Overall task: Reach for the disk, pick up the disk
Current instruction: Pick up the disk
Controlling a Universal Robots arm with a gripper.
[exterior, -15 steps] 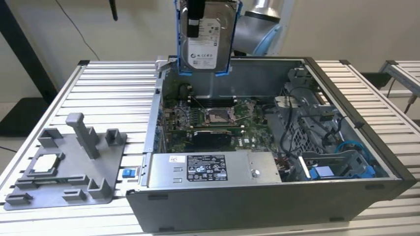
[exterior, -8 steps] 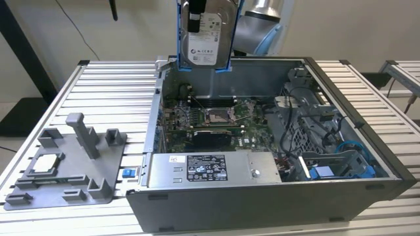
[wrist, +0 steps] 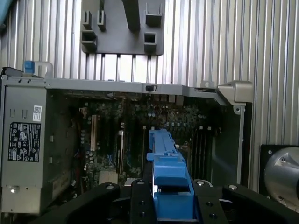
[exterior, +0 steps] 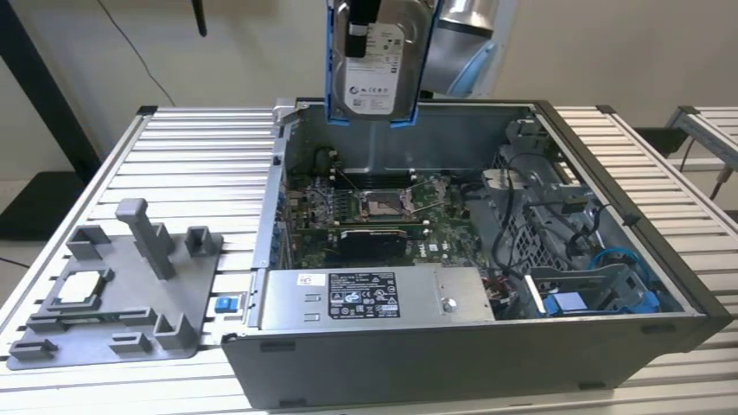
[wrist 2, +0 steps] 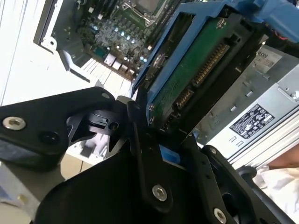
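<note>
Directly beneath the gripper (exterior: 369, 30) an open computer case (exterior: 461, 354) is laid on its side, its motherboard (exterior: 381, 207) exposed and a long grey metal box (exterior: 363, 298) with a black-and-white label set along its near wall. The case is carried by a ribbed aluminium table (exterior: 196, 147). Farther out from the tool, toward the exterior view's left, a grey fixture plate (exterior: 116, 294) is placed on the slats, with a small square silver chip (exterior: 79, 288) seated in it. Beyond the tool a pale wall (exterior: 600, 43) is seen, crossed by a thin black cable (exterior: 127, 43) – and the end of a second slatted table (exterior: 703, 130) is visible at the exterior view's right.

The disk (exterior: 375, 73) is clamped between the black fingers (wrist 2: 140, 140), which are closed on its blue carrier. It is held upright, hanging from the tool, well clear above the case – its green circuit-board face is shown in the second wrist view.
</note>
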